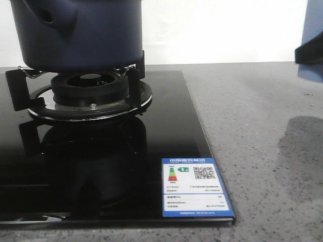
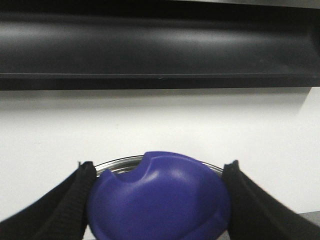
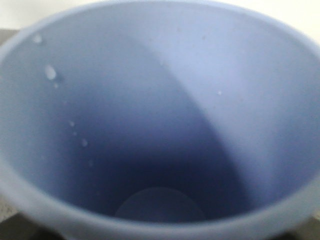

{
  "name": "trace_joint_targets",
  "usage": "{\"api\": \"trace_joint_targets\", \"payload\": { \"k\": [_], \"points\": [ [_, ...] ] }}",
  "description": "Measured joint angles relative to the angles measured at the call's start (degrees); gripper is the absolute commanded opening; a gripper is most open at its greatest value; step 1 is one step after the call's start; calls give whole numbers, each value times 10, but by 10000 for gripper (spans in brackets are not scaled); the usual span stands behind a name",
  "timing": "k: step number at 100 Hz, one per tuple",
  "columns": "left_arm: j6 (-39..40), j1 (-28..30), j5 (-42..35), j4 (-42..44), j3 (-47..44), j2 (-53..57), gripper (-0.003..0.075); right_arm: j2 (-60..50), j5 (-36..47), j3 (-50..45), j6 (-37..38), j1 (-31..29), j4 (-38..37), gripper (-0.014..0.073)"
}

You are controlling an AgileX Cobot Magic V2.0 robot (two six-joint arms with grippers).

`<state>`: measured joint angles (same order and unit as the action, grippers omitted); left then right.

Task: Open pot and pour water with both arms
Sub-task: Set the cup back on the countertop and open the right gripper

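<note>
The dark navy pot [image 1: 81, 35] stands on the gas burner [image 1: 91, 83] at the back left, its stubby hollow handle [image 1: 50, 17] facing me; its top is cut off by the frame. In the left wrist view my left gripper [image 2: 159, 172] is shut on the lid's blue knob [image 2: 160, 205], black fingers [image 2: 70, 205] pressed to both sides, the lid's metal rim [image 2: 117, 164] behind. Whether the lid rests on the pot cannot be told. The light-blue speckled cup [image 3: 160, 110] fills the right wrist view, hiding the fingers. At the far right edge the right gripper [image 1: 309, 50] shows dark across the cup [image 1: 314, 20].
A black glass hob [image 1: 166, 131] with an energy label [image 1: 194, 187] at its front right corner covers the left of the grey speckled counter [image 1: 262, 126]. Black pan supports [image 1: 17, 88] ring the burner. A black range hood [image 2: 160, 45] hangs on the white wall.
</note>
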<state>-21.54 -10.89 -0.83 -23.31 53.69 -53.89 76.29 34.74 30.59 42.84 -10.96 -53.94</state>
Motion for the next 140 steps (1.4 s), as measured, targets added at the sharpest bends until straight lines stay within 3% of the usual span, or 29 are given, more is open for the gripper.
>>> {"api": "trace_joint_targets", "payload": {
  "k": [35, 117, 126, 140],
  "points": [
    [0, 0, 0, 0, 0, 0, 411, 71, 51, 0, -104, -8, 37, 294],
    [0, 0, 0, 0, 0, 0, 411, 74, 54, 0, -109, -8, 42, 300],
    [0, 0, 0, 0, 0, 0, 411, 74, 53, 0, -109, -8, 43, 351],
    [0, 0, 0, 0, 0, 0, 411, 74, 52, 0, -109, -8, 43, 542]
  ]
}}
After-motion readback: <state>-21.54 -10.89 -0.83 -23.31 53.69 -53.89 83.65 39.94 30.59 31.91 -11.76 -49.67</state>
